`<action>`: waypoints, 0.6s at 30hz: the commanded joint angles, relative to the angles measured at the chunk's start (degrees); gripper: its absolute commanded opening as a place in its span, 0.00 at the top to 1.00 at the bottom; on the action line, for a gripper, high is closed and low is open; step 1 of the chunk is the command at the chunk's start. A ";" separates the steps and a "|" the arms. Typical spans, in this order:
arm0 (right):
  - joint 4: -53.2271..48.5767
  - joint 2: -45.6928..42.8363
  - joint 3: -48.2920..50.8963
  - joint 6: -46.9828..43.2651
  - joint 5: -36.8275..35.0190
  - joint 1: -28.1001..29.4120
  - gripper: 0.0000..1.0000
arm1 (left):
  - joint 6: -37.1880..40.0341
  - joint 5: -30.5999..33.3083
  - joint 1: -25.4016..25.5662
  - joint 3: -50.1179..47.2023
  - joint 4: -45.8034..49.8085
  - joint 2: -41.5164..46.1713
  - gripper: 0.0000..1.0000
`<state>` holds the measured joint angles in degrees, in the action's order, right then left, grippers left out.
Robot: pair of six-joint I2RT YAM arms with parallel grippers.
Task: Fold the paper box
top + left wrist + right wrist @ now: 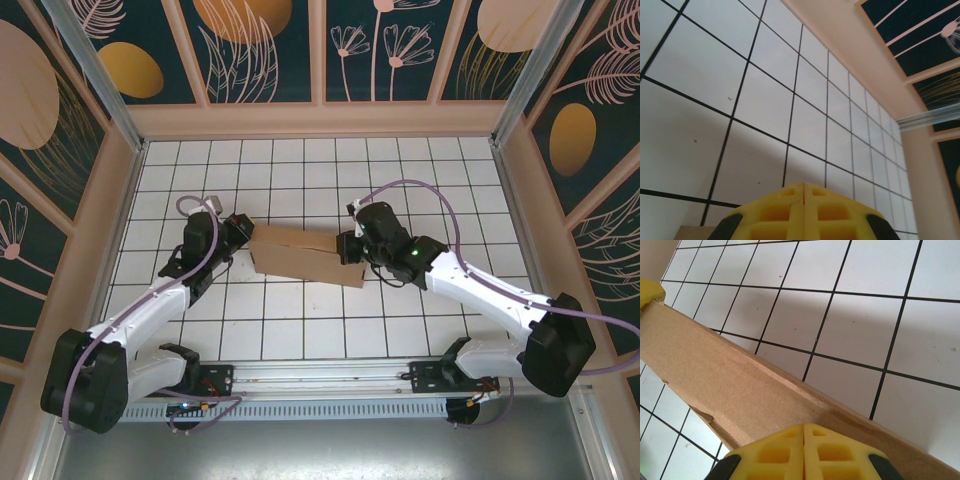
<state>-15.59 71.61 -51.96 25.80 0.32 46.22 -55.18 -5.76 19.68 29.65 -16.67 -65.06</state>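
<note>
The paper box (300, 262) is a brown cardboard piece, partly folded, lying mid-table between the two arms. My left gripper (240, 237) is at its left end and my right gripper (349, 248) at its right end. In the right wrist view the yellow fingertips (790, 437) are pressed together, tips against the box's long panel (740, 380), nothing between them. A yellow finger of the left gripper (649, 292) touches the panel's far end. In the left wrist view the left gripper (804, 185) is shut above the tiles, with a cardboard corner (692, 233) at the lower left.
The white tiled floor (300, 330) extends around the box. Beige walls (320, 118) with dark patterned panels close the back and both sides. A metal rail (330, 378) with the arm bases runs along the near edge. Purple cables loop over both arms.
</note>
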 commanded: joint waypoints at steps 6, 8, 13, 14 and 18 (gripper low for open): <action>-3.48 0.55 1.36 0.30 0.13 1.33 0.91 | -9.27 -9.09 0.36 -5.32 -12.49 0.45 1.00; -3.62 0.46 0.72 0.22 -0.19 1.24 0.91 | -9.14 -8.71 0.36 -4.34 -11.57 1.77 1.00; -4.72 0.64 -1.64 -0.72 -1.42 1.07 0.87 | -2.54 -2.46 0.10 1.46 0.04 6.33 1.00; -5.29 0.63 -2.49 -1.23 -2.09 0.92 0.86 | 0.15 -0.30 0.12 3.36 3.57 7.24 1.00; -8.31 0.12 -7.57 -5.53 -2.02 0.80 0.71 | 12.39 6.92 0.10 10.45 14.71 8.96 0.94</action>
<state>-19.62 71.85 -55.48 23.59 -0.60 46.61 -53.71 -4.56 19.62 35.44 -11.31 -58.00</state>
